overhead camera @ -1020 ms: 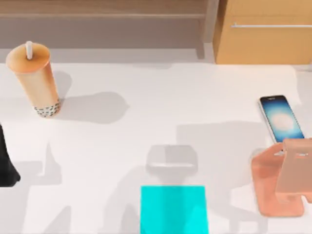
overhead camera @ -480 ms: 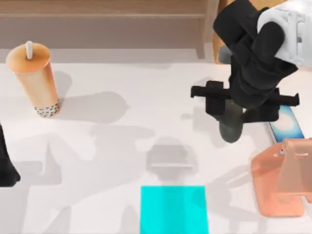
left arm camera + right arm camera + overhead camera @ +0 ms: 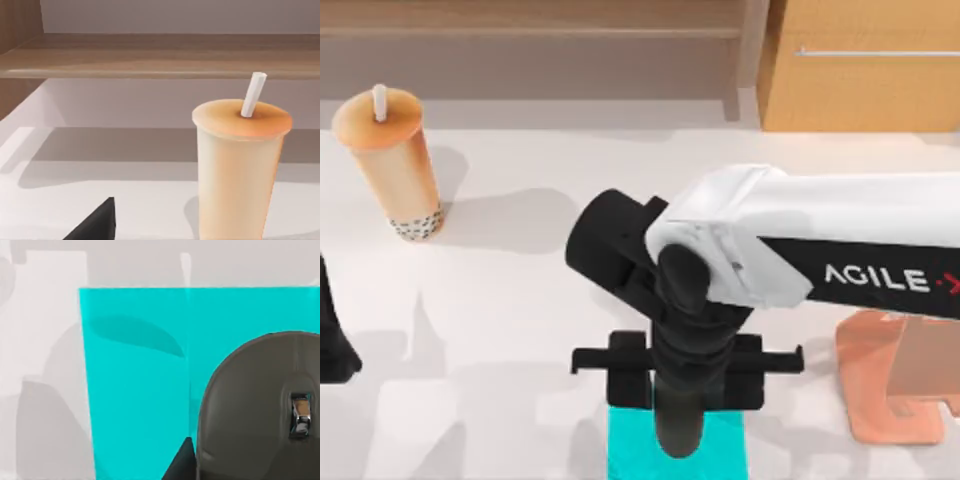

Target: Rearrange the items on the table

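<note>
My right gripper [image 3: 680, 385] is shut on the dark oval mouse [image 3: 677, 430], which hangs over the cyan pad [image 3: 720, 450] at the front middle of the table [image 3: 520, 330]. From the right wrist, the mouse [image 3: 260, 410] covers part of the cyan pad [image 3: 135, 380], with a dark fingertip [image 3: 182, 465] beside it. The orange bubble-tea cup [image 3: 392, 160] with its white straw stands upright at the back left, and the left wrist camera looks at the same cup [image 3: 240, 165]. The smartphone is hidden under my right arm. My left gripper [image 3: 330, 350] is parked at the left edge.
A salmon-pink phone stand [image 3: 880, 400] sits at the front right, partly under my right arm. A light wooden cabinet [image 3: 860, 90] with a metal handle stands behind the table at the back right. A low wooden shelf runs along the back.
My right arm swung in from the back right with the mouse and now holds it over the cyan pad. The arm now covers the smartphone. The left arm stayed still.
</note>
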